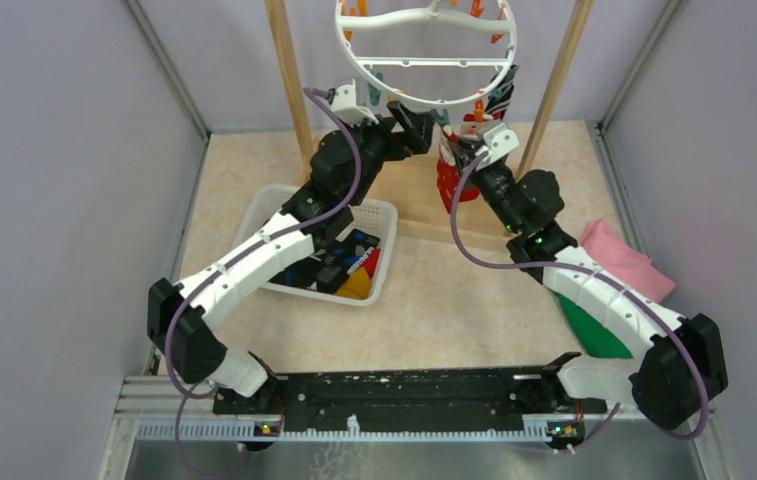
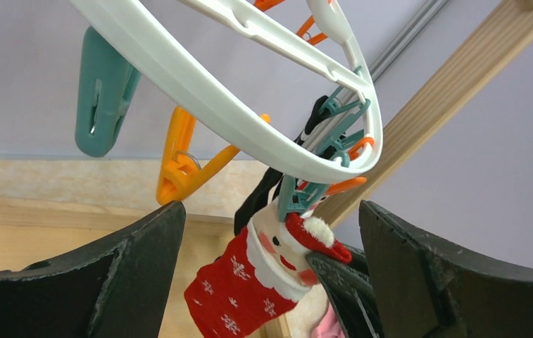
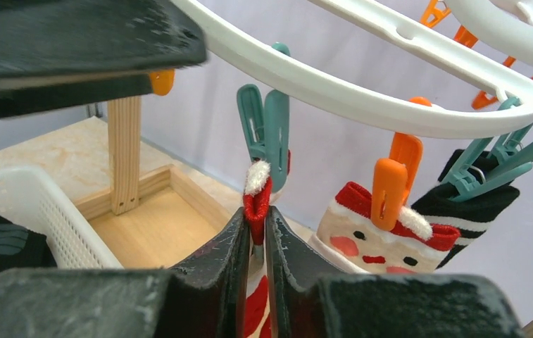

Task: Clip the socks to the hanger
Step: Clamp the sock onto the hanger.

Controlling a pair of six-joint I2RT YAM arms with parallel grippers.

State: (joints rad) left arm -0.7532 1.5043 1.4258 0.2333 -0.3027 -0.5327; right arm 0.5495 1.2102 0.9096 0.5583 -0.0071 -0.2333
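Logged spare socks (image 1: 339, 268) in basket (image 1: 382, 212), far left. Found left gripper (image 2: 269, 215) spread wide and empty under hanger (image 2: 200, 105), likely poised to squeeze a peg. Found right gripper (image 3: 255, 224) clamped on red sock (image 3: 257, 201), cuff lifted to teal peg (image 3: 263, 130) for clipping. Confirmed cuff-to-peg alignment from both wrists; hidden overhead.

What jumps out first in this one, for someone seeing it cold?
The right gripper pinches the cuff of a red sock just under a teal peg on the white hanger, high at the back. Beside it, a Santa-face sock already hangs from an orange peg. The left gripper gapes open nearby.
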